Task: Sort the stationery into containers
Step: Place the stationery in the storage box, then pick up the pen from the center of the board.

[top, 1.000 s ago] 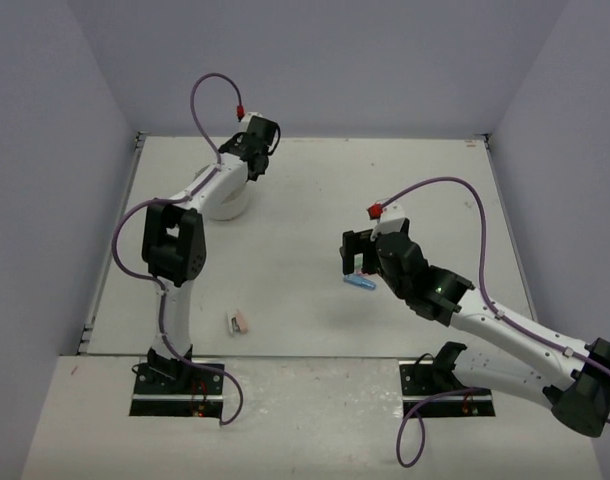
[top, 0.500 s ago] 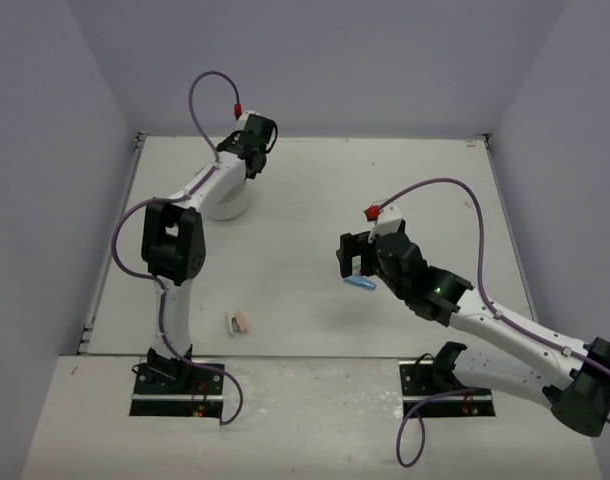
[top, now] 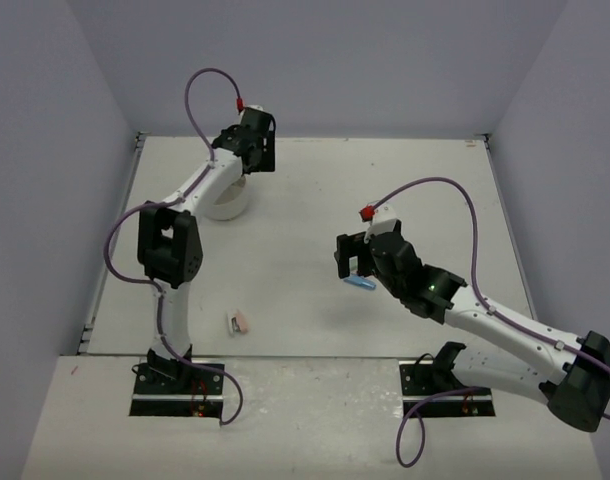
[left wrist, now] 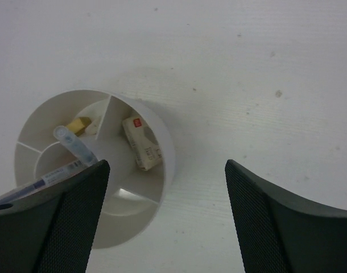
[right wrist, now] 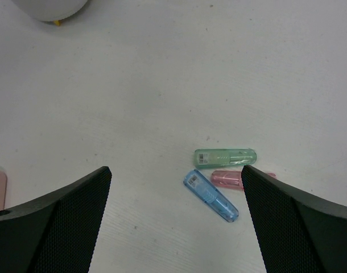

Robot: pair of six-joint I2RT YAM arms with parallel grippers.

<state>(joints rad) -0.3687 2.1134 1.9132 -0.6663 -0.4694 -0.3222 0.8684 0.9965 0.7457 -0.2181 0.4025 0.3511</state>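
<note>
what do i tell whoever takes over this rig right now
Left tool: open, empty, above the white dish.
Right tool: open, empty, over the green capsule, blue capsule and pink capsule on the table.
Done: the dish holds a pen, a yellowish piece and a sleeved eraser.
Left: the three capsules, plus a pink eraser at the table's near left.

The round white dish [left wrist: 139, 185] is split by dividers. A cream eraser [left wrist: 141, 143] with a red mark lies in one compartment, a yellow piece [left wrist: 79, 123] in the next. A clear-capped pen [left wrist: 75, 148] and a second pen [left wrist: 45, 181] slant across the middle. Well apart from the dish, a green capsule [right wrist: 224, 156] and a pink capsule [right wrist: 227, 178] lie side by side, with a blue capsule [right wrist: 211, 195] angled just beside them. A pink eraser [top: 241, 322] lies apart.
</note>
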